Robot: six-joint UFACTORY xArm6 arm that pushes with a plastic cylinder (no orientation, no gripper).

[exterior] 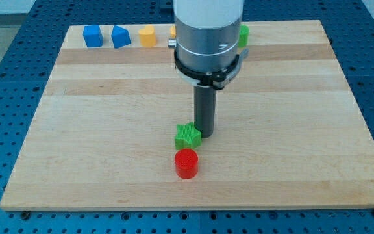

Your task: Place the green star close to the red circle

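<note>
The green star (187, 136) lies on the wooden board just above the red circle (186, 163), with no visible gap between them. My tip (206, 134) touches the star's upper right side. The rod rises from there to the wide grey arm body (208, 36) at the view's top centre.
Along the board's top edge stand a blue cube (92, 36), a blue block (120, 36) and a yellow block (147, 36). A green block (243, 35) peeks out beside the arm body, which hides the other blocks of that row.
</note>
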